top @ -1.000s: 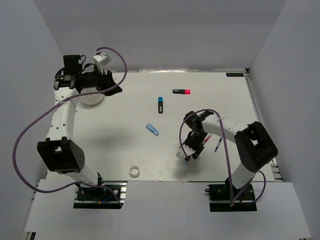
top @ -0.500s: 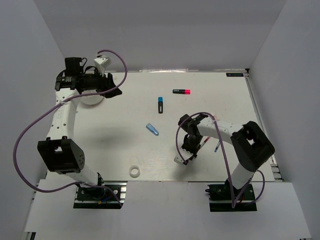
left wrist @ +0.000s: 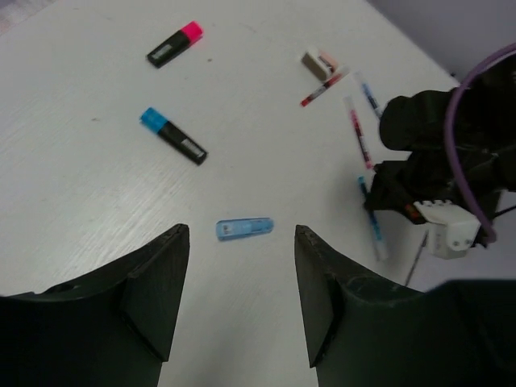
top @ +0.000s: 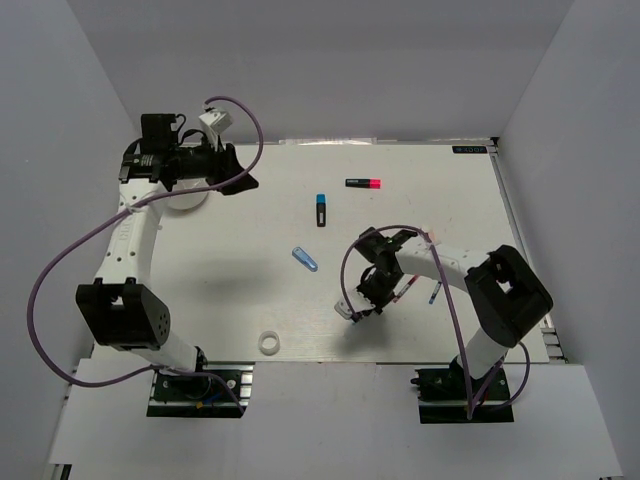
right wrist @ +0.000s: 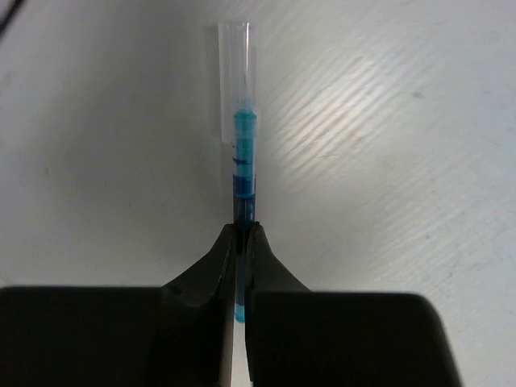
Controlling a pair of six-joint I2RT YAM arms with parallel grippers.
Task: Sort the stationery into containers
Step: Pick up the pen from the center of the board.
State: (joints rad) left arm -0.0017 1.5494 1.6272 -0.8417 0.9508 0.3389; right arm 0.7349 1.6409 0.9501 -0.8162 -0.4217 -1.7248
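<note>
- Jaws of the right gripper were clamped shut on a teal pen, with only the thin barrel between the black tips. The pen stuck straight out ahead of them and ended in a clear, tubular cap.
- From above, the right gripper sat low over the near middle of the table. Whether the pen touched the surface could not be told.
- The left gripper was spread wide and held nothing. Its broad matte black fingers hung above the far left of the table, beside the round white tub.
- The table was white with a fine streaked grain.
- A translucent blue tube, rounded at one end, lay near the middle.
- A stubby black marker with a blue end lay beyond the tube, and one with a pink end lay farther off again.
- Thin red pens and a blue pen lay loose to the right of the right gripper.
- A small white tape ring lay by the near edge.
- Compared with a second before, the right gripper had closed on the pen, and the left gripper had swung slightly right. The loose items had kept their places.
</note>
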